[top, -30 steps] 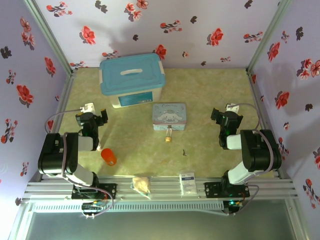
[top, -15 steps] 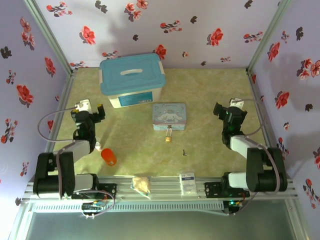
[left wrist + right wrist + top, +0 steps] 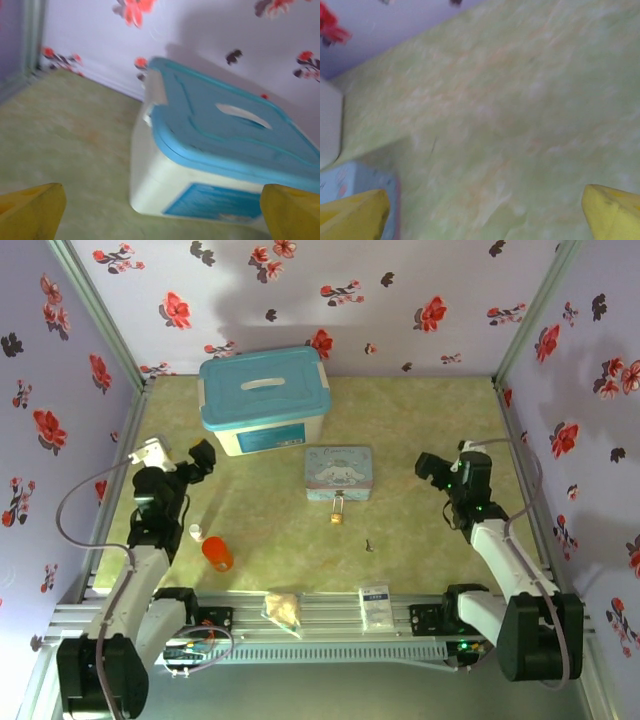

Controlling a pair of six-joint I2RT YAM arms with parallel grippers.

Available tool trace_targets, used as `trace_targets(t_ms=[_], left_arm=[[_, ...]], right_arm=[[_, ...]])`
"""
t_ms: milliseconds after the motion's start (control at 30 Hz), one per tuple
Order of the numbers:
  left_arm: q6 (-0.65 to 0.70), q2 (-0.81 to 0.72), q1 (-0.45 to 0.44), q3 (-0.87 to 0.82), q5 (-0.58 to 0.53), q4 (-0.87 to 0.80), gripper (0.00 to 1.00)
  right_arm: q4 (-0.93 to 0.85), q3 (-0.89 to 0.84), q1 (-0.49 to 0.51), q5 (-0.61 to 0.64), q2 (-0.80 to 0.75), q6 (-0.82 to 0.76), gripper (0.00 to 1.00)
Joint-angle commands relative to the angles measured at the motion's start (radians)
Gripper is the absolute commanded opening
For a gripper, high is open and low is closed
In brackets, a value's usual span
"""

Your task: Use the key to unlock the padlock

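Left gripper [image 3: 198, 458]: hovering over the left side of the table [image 3: 420, 420], fingers standing wide apart, holding nothing.
Right gripper [image 3: 428, 467]: hovering at the right, fingers likewise spread, empty.
Padlock [image 3: 337, 514]: lying just in front of the pale blue tin [image 3: 339, 472]; probably light, rigid and prone to sliding, so pinching the brass body is looking best.
Key [image 3: 369, 544]: lying near the padlock, toward the right arm; probably thin, stiff and slippery, so gripping its head is looking advisable.

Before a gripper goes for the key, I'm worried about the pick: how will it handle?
The key looks tiny and lies flat on the table, so probably hard to pinch, apt to slide. Thin and dark, likely stiff, light metal.
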Motion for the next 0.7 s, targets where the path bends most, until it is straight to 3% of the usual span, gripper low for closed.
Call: trace_targets(t_ms=[0, 233, 400, 567, 667], left_arm=[[-0.082, -0.036, -0.108, 0.037, 0.070, -0.159, 1.00], [-0.137, 0.017, -0.390, 0.067, 0.053, -0.272, 1.00], [-0.167, 0.049, -0.588, 0.066, -0.041, -0.268, 1.00], [-0.198, 0.114, -0.691, 0.083, -0.044, -0.255, 1.00], [-0.206, 0.140, -0.765, 0.078, -0.101, -0.222, 1.00]], right_arm=[[-0.212, 0.029, 0.080, -0.091, -0.045, 0.033, 0.97], [-0.365, -0.018, 0.308, -0.003, -0.107, 0.132, 0.86], [-0.401, -0.067, 0.517, 0.100, -0.117, 0.199, 0.82], [-0.339, -0.103, 0.669, 0.129, -0.080, 0.257, 0.70], [-0.308, -0.096, 0.739, 0.145, -0.016, 0.258, 0.61]])
